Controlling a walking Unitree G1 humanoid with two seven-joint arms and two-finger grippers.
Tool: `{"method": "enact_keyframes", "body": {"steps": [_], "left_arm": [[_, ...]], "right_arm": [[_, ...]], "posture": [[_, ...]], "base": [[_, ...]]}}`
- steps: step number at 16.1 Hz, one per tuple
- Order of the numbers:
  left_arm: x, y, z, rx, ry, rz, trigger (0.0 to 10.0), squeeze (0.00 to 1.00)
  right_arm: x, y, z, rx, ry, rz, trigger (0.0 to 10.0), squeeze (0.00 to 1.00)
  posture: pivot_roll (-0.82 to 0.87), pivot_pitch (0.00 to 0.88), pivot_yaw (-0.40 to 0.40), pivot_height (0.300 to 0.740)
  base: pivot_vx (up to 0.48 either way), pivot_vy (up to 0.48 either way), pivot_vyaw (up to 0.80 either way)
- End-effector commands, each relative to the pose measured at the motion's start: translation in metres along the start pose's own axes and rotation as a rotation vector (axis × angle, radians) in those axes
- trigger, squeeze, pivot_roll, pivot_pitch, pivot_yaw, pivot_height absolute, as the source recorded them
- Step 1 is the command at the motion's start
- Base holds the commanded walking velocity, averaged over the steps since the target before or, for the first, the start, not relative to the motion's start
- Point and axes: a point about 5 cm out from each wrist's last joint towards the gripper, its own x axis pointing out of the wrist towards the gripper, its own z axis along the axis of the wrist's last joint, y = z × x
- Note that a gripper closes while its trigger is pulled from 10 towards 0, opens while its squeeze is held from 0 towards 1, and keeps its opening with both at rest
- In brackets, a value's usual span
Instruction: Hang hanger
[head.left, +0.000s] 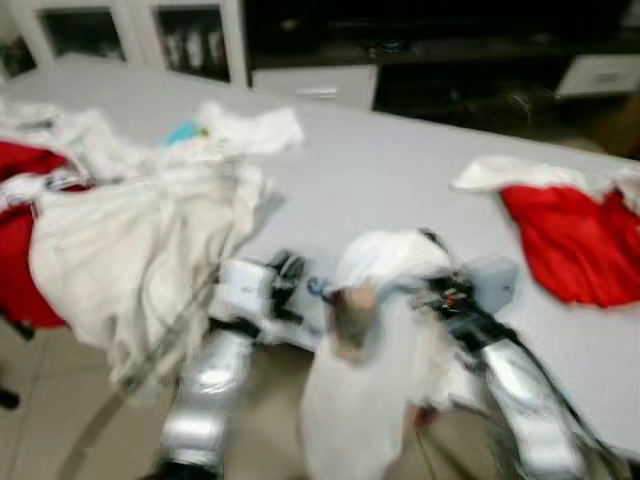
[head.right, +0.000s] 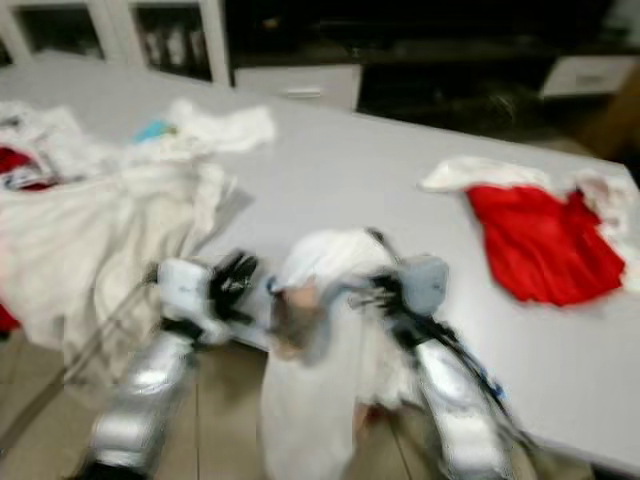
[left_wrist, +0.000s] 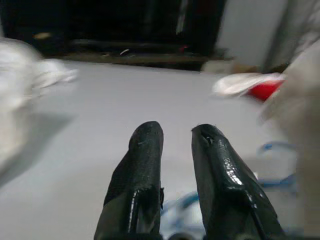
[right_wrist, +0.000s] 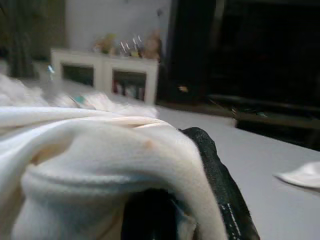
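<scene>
We see no hanger clearly; the pictures are blurred. What we can make out at the lower middle of the head views is a white garment (head.left: 375, 370) bunched over the right gripper (head.left: 440, 295) and hanging down past the near edge of the table (head.left: 400, 170). In the right wrist view the same white cloth (right_wrist: 100, 165) is draped over one black finger (right_wrist: 220, 185) and wraps the fingers closely, so the gripper has the garment caught on it, though we cannot tell how far apart its fingers stand beneath the fabric.

Just left of it, the left gripper (head.left: 290, 285) sits at the table's near edge. In its wrist view the two black fingers (left_wrist: 145, 170) are parted by a narrow gap with nothing between them, hovering over the grey tabletop.

Further out, a heap of cream cloth (head.left: 140, 250) spills over the table's left side, with red fabric (head.left: 20, 240) at the far left edge. A red and white garment (head.left: 570, 235) lies at the right of the frame. White cabinets (head.left: 130, 35) stand at the upper left.
</scene>
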Motion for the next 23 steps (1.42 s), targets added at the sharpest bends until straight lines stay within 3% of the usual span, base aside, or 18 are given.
{"method": "enact_keyframes", "body": {"steps": [1, 10, 14, 20, 23], "left_arm": [[-0.004, 0.014, 0.003, 0.040, 0.002, 0.034, 10.0, 0.00], [-0.004, 0.013, 0.002, 0.033, 0.002, 0.035, 10.0, 0.00], [-0.005, 0.012, 0.001, 0.034, 0.005, 0.034, 10.0, 0.00], [-0.004, 0.008, 0.001, 0.024, 0.005, 0.021, 10.0, 0.00], [-0.006, 0.008, 0.000, 0.021, 0.005, 0.025, 10.0, 0.00]], "right_arm": [[0.011, 0.010, 0.010, 0.011, -0.059, 0.031, 10.0, 0.00], [0.013, 0.009, 0.011, 0.001, -0.066, 0.033, 10.0, 0.00], [0.023, 0.006, 0.021, 0.022, -0.095, 0.018, 10.0, 0.00], [0.075, 0.008, 0.055, 0.022, -0.163, 0.064, 10.0, 0.00], [0.100, 0.014, 0.050, -0.017, -0.086, 0.095, 10.0, 0.00]], "posture": [[-0.05, 0.000, -0.024, 0.740], [-0.05, 0.000, -0.027, 0.740], [-0.05, 0.000, -0.027, 0.740], [-0.05, 0.000, -0.031, 0.740], [-0.04, 0.000, -0.036, 0.740]], "base": [[0.480, 0.000, 0.00], [0.347, 0.000, 0.00], [0.274, 0.000, 0.00], [0.000, 0.000, 0.00], [0.000, 0.000, 0.00]]}}
